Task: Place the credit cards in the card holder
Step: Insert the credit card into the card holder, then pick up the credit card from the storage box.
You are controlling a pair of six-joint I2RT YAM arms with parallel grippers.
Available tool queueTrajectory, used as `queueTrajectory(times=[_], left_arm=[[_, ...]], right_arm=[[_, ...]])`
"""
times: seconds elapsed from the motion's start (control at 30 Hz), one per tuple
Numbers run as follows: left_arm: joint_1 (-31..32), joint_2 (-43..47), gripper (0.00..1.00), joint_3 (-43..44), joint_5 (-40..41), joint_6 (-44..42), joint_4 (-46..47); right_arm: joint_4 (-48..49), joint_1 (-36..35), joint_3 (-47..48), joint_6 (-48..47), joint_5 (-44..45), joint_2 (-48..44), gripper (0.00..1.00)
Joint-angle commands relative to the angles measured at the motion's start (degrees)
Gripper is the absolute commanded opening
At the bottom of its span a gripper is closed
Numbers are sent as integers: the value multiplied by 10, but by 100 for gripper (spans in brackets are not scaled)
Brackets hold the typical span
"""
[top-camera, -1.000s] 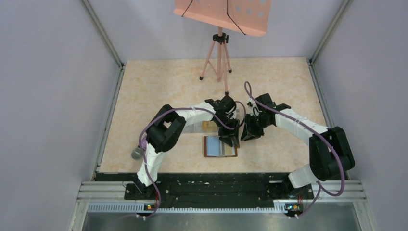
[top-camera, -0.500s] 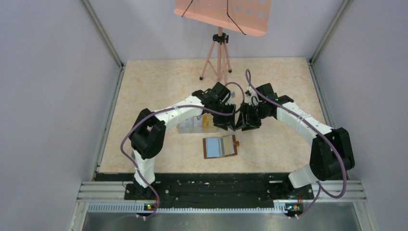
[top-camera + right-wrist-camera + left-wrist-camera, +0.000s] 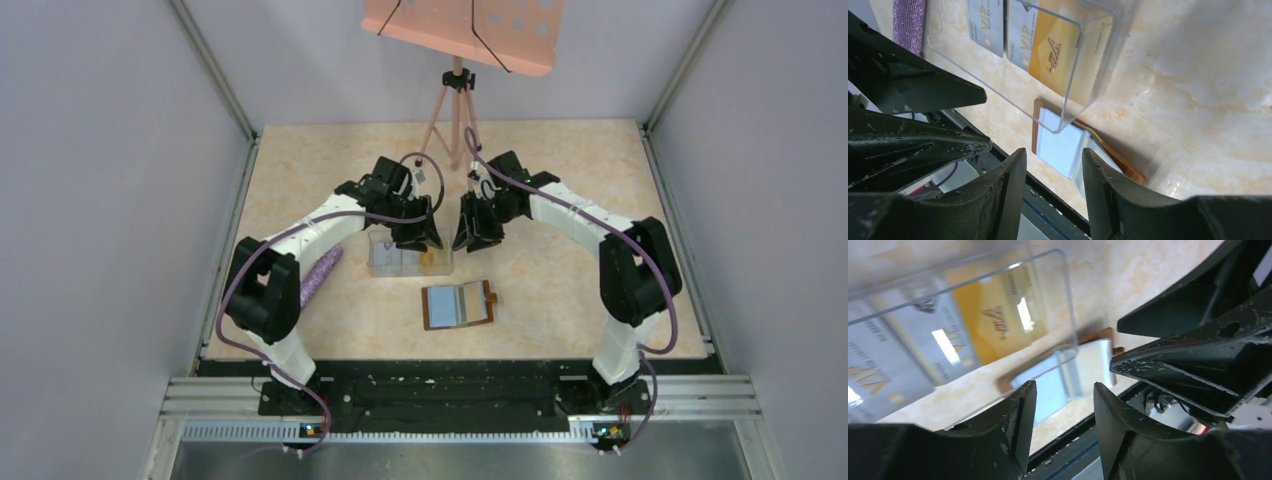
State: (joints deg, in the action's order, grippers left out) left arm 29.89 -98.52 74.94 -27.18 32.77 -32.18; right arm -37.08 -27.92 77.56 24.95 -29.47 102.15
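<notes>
The brown card holder lies open on the table, with pale blue-grey panels showing inside and its snap tab to the right. It also shows in the left wrist view and the right wrist view. The credit cards stand in a clear plastic box: an orange-yellow set and grey-white ones. My left gripper and right gripper hover side by side at the box's far right end. Both are open and hold nothing.
A purple glittery microphone lies left of the box. A pink tripod stand rises at the back middle. Walls enclose the table on three sides, and a black rail runs along the near edge.
Both grippers have drawn back from the card holder toward the far side and now hang over the box's end. Both jaws have widened. The left arm's move uncovered the purple microphone.
</notes>
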Motion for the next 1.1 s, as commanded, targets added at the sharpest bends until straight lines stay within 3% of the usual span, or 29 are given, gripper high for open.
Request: queueTrajectory(times=[0.0,0.3,0.6,0.7,0.9,1.0,1.07], left_arm=[[-13,-18,51,41,80,-66,-88],[-16,-108,51,92,168,-83,-126],[-16,-165,47,101,120,-79,-86],[-16,-178,38,97,70,-74,-56],[-15,-187,8,100,23,-64,-35],[-14,-180,0,99,18,-64,-32],[-15,-175,0,99,13,-63,-28]], right_arm=[[15,-22,59,17,12,37,45],[5,-27,94,26,36,100,43],[7,-27,87,26,30,118,40],[12,-27,85,25,25,121,39],[16,-27,83,23,18,125,38],[16,-27,83,23,16,125,38],[17,-26,81,23,16,125,37]])
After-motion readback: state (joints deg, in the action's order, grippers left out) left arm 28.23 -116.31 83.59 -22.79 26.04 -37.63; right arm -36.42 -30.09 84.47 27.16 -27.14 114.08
